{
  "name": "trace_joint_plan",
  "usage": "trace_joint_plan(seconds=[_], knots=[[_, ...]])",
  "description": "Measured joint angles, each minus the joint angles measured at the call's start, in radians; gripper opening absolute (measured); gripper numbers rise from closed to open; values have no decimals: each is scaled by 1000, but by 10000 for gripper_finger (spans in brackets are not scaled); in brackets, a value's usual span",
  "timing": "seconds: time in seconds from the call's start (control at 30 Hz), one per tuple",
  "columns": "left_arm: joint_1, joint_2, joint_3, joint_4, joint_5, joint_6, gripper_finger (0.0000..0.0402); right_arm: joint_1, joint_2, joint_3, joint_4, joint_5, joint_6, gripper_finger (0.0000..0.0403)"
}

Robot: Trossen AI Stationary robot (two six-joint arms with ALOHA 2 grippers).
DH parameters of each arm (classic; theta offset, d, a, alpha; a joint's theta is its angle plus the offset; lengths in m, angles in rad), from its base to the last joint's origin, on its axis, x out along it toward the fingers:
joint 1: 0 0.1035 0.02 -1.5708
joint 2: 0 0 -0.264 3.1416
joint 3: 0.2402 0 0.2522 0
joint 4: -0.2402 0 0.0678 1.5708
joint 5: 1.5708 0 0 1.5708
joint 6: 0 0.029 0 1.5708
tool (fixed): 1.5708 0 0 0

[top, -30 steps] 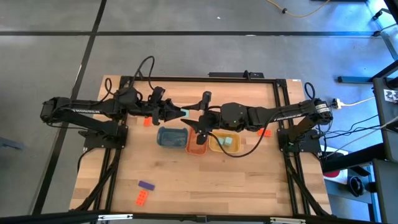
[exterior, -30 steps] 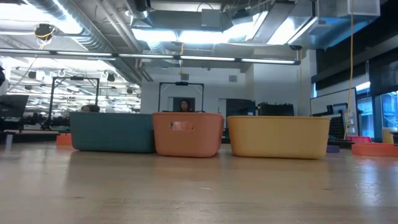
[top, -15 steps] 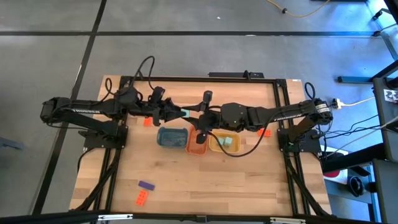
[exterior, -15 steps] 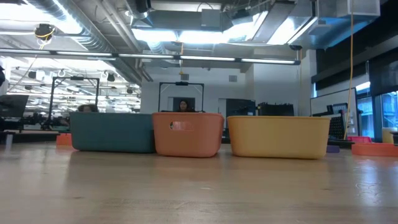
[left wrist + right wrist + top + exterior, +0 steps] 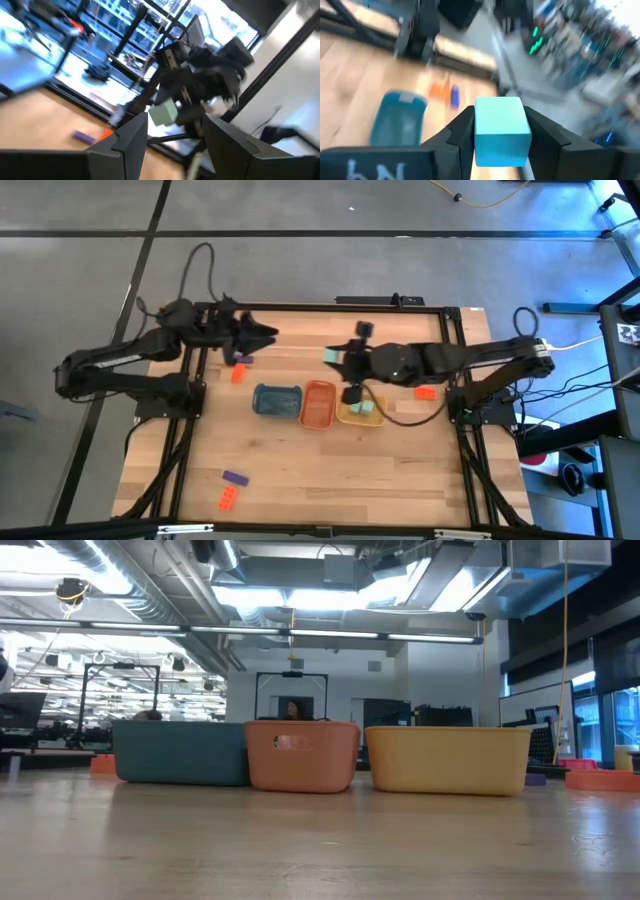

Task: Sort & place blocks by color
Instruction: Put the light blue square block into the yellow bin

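Blocks are being sorted: a mint green block (image 5: 501,131) sits pinched between the two fingers of the right gripper (image 5: 334,356), held above the table's far side, behind the orange tray (image 5: 318,404). The left gripper (image 5: 268,333) hangs near the far left edge with its fingers spread and nothing between them. Just below it on the wood lie a purple block (image 5: 241,360) and an orange-red block (image 5: 237,375). A blue tray (image 5: 276,400), the orange tray and a yellow tray (image 5: 360,413) stand in a row; the yellow one holds what appear to be mint pieces. Two more blocks (image 5: 232,488) lie near the front left.
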Motion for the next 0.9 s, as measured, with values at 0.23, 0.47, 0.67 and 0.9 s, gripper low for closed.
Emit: trace_joint_plan(seconds=[0.23,0.47,0.67,0.9], knots=[[-56,-117,-1,-176,-84,245,174,16,-151,-131,-225,0,321,134],[-160,-187,-171,11,-181,261,163,98,-323,-421,-47,25,591,134],[-202,-201,-344,251,-214,221,160,132,-372,-556,277,-24,610,134],[-201,-200,-354,222,-230,246,158,130,-376,-559,327,-99,583,134]])
